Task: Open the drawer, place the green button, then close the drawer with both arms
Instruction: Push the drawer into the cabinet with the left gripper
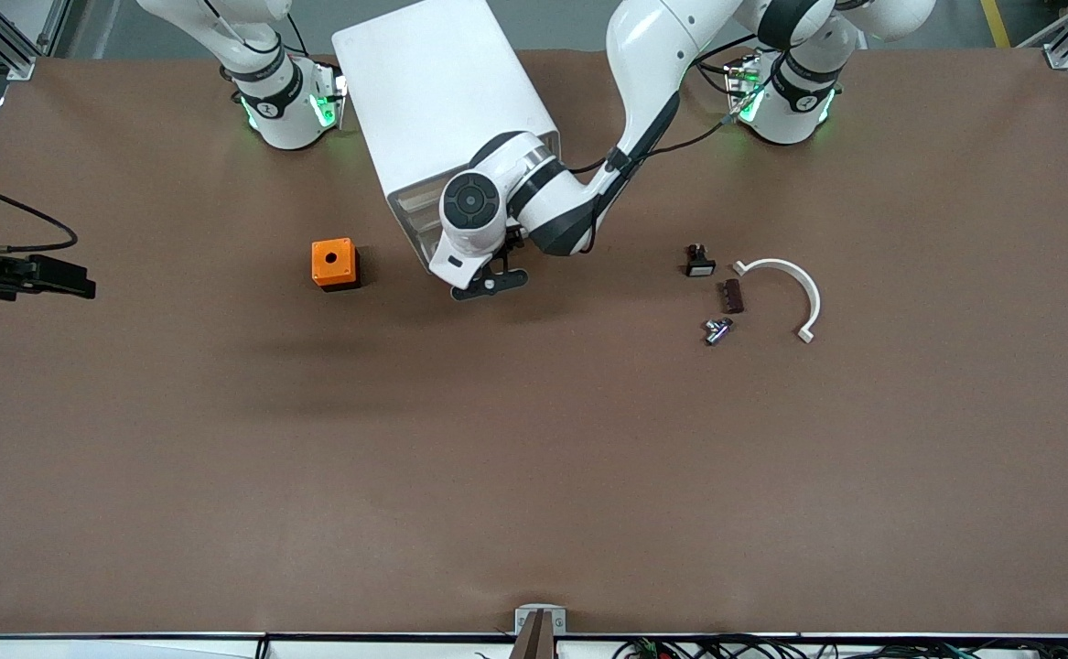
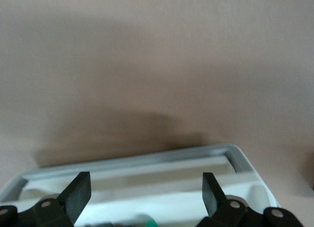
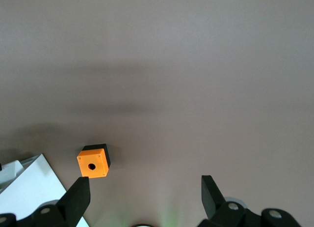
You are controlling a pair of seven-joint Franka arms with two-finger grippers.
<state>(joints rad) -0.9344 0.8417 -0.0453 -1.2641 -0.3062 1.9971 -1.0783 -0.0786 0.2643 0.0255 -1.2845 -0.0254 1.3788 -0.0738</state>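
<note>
Closest to the front camera are the loose bits toward the left arm's end of the table: a small silvery part (image 1: 717,330) and a white curved clip (image 1: 794,279). A dark brown block (image 1: 732,296) and a black white-capped button (image 1: 699,262) lie just beside them. None of these belongs to the job.

The left gripper (image 2: 147,180) hangs over the pulled-out drawer (image 2: 147,163) at the foot of the white cabinet (image 1: 433,91), with its fingers (image 2: 78,192) spread wide and nothing between them. Directly under it, inside the white tray, the left wrist view catches a green patch that I take to be the button (image 2: 142,220). Only its edge shows, so I cannot be sure how it sits.

On that reading two steps are done: the drawer is open and the button is in it. What remains is pushing the drawer shut.

The right gripper (image 3: 142,197) waits high over the table toward the right arm's end, also spread and empty. The orange cube (image 3: 92,163) and a corner of the cabinet lie below it, well apart from the drawer front.
</note>
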